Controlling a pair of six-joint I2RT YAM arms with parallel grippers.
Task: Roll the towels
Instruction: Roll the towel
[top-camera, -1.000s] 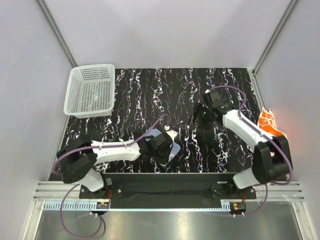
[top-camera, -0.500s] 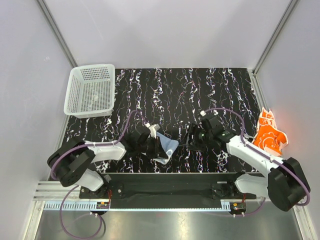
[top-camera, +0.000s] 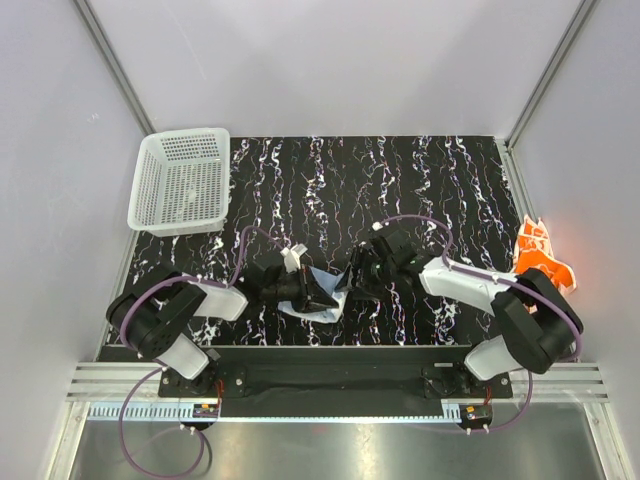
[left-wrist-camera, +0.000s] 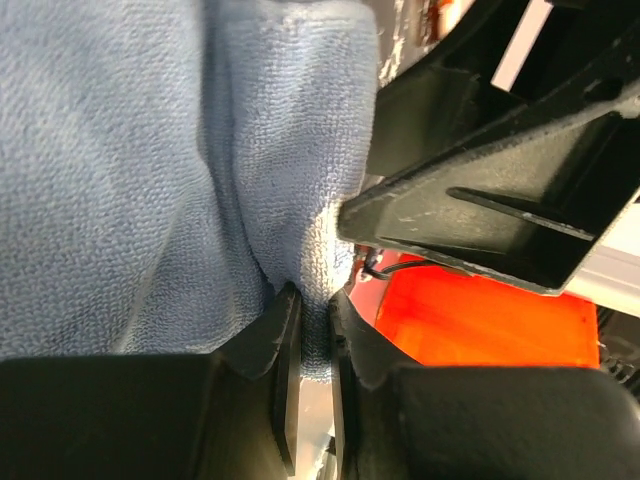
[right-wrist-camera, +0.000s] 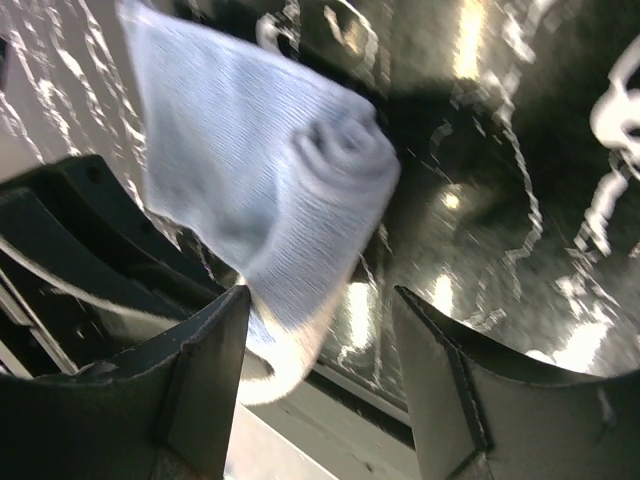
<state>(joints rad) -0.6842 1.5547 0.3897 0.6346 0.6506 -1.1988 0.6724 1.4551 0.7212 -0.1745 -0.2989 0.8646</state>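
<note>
The light blue towel (top-camera: 320, 311) lies partly rolled at the front middle of the table. My left gripper (top-camera: 314, 296) is shut on a fold of it; in the left wrist view the jaws (left-wrist-camera: 311, 303) pinch the blue cloth (left-wrist-camera: 150, 180). My right gripper (top-camera: 352, 282) is open just right of it. In the right wrist view the rolled blue towel (right-wrist-camera: 290, 200) hangs with its lower end between my open right fingers (right-wrist-camera: 205, 370). The orange flowered towel (top-camera: 540, 262) lies crumpled at the table's right edge.
A white perforated basket (top-camera: 180, 182) stands at the back left corner of the black marbled table (top-camera: 340, 190). The two grippers are close together, the right one's black finger (left-wrist-camera: 480, 200) filling the left wrist view. White walls enclose the table.
My right arm swung from the back right down and left to the blue towel. My left arm rose a little with the towel in its jaws.
</note>
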